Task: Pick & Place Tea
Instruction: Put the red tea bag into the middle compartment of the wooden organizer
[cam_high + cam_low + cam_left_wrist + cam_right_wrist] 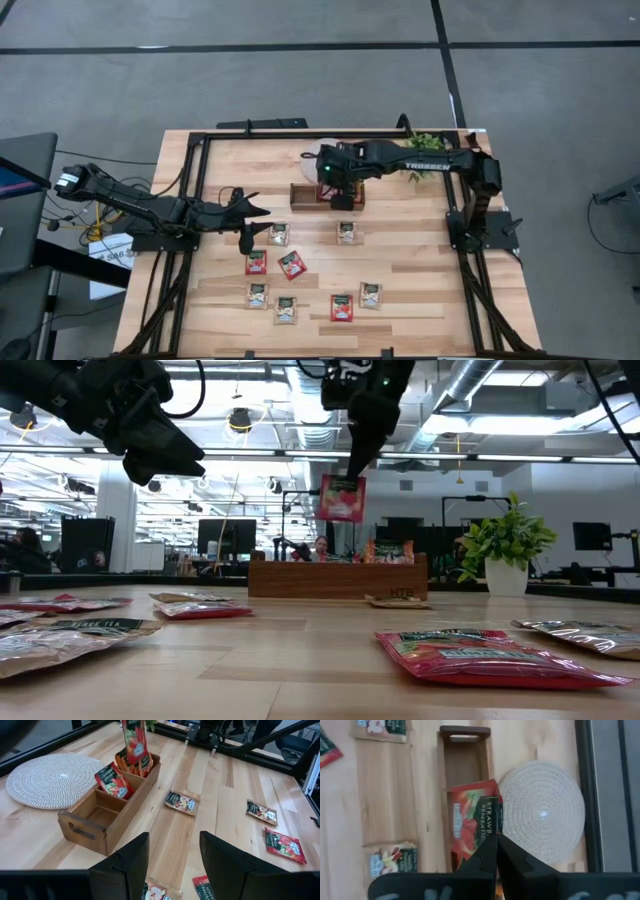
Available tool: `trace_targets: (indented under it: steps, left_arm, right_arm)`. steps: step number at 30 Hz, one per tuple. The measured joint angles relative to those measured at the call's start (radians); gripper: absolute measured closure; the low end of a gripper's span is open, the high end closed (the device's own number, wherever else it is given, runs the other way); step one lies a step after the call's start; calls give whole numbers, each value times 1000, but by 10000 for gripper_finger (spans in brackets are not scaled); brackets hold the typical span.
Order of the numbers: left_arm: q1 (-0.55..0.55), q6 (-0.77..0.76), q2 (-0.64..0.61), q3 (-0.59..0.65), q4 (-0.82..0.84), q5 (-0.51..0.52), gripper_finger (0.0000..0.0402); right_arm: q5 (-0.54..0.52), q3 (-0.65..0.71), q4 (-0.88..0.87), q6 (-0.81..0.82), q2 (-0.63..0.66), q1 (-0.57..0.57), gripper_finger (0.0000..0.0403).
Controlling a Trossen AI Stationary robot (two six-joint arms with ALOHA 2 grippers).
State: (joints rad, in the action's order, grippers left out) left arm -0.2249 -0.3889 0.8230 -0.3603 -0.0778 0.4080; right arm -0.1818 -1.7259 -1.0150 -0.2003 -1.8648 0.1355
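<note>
**Red sachet held above the tray**

At 9 o'clock on the table: left gripper [247,222], hovering over bare wood, fingers [131,862] partly open, nothing between them. Just below and beside it, toward 6 o'clock: loose tea sachets [291,264] scattered flat on the wooden table [420,290], some red, some pale, eight or so, lying apart from one another. One more pale sachet [347,233] near the centre, at 6 o'clock of the wooden tray [300,197].

At 12 o'clock: the tray itself, three compartments, the near end compartment bare in the left wrist view, a red sachet [114,781] leaning in the middle one, more standing in the far one. At its 12 o'clock, a round woven mat [542,810], partly hidden under the arm from above.

Directly above the tray: right gripper [341,191], fingers pinched together on the top edge of a red strawberry sachet [342,498], hanging upright, clear of the tray rim. Farther toward 1 o'clock: a small potted plant [505,550].
</note>
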Motion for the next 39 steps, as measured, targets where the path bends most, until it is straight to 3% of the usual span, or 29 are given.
trace_targets:
  steps: [14,39]
  left_arm:
    - [0,3,0,0,0,0,234]
    - [1,4,0,0,1,0,234]
  right_arm:
    - [26,1,11,-113,-124,25,403]
    - [26,1,33,-175,-119,44,403]
